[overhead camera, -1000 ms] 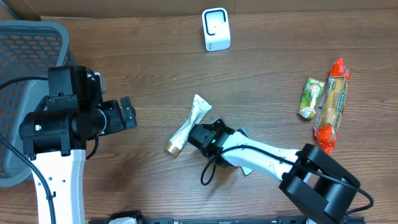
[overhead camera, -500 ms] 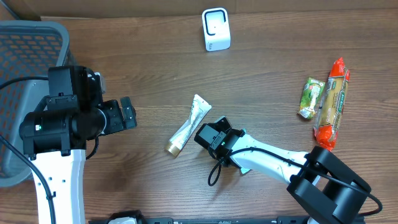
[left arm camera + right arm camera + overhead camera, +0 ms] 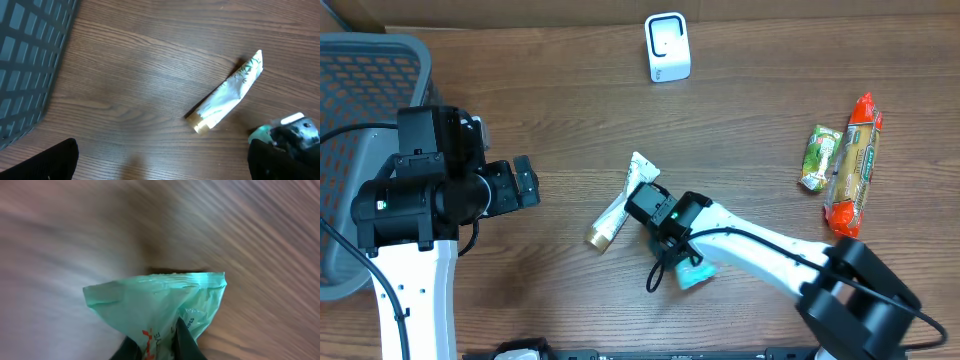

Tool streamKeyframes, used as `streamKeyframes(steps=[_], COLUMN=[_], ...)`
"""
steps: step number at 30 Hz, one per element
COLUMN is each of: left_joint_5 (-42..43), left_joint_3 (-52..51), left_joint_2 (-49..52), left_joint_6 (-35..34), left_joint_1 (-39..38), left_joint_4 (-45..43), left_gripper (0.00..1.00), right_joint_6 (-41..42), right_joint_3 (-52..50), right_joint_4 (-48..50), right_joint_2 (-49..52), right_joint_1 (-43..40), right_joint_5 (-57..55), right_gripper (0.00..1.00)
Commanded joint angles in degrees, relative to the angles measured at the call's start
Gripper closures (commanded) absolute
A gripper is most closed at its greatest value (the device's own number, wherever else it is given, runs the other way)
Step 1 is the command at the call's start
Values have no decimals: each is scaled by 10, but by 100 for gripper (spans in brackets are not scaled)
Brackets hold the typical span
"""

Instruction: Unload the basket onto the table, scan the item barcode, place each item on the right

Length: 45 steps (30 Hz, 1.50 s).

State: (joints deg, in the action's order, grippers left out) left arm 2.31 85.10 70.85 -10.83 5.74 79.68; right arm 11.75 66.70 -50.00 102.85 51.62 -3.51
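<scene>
Mint green with red and dark lettering on the pouch [image 3: 155,305]. Silvery white with green leaf print on the tube [image 3: 227,92], gold at its cap [image 3: 201,128]. Grey mesh on the basket [image 3: 360,60]. Brown wood grain across the table [image 3: 770,90]. Orange-red on the long packet [image 3: 855,170].

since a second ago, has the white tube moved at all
No. The white tube keeps the same slant and the same gap below the scanner at the top of the overhead view.
</scene>
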Motion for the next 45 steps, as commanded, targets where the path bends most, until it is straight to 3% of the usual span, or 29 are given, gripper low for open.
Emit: streamKeyframes(steps=[1,5,7,10,21,25,28,30,35,36,37,45], left_joint_5=[2,2,2,2,2,2,2,2,2,2,2,2], left_joint_3=[5,5,5,5,5,5,5,5,5,5,5,5], left_joint_2=[0,0,0,0,0,0,0,0,0,0,0,0], left_joint_6=[-10,-10,-10,-10,-10,-10,-10,-10,-10,-10,-10,-10], left_joint_1=[2,2,2,2,2,2,2,2,2,2,2,2], left_joint_4=[-2,-2,-2,-2,-2,-2,-2,-2,-2,-2,-2,-2], left_gripper=[0,0,0,0,0,1,0,0,0,0,0,1], right_joint_6=[-18,-17,7,51,63,71,78,78,80,80,78,42], right_joint_3=[26,-9,-58,-111,-131,-131,-131,-131,-127,-123,-119,-41], right_joint_4=[33,147,256,370,374,327,325,322,298,288,273,80], right_joint_2=[-73,-70,-53,-13,36,36,36,36,36,36,36,7], right_joint_1=[-34,-94,-127,-165,-227,-229,-234,-238,-254,-257,-260,-262], right_joint_5=[199,404,504,577,566,483,480,475,454,446,433,206], right_gripper=[96,96,96,96,92,73,67,51,42,25,0,0])
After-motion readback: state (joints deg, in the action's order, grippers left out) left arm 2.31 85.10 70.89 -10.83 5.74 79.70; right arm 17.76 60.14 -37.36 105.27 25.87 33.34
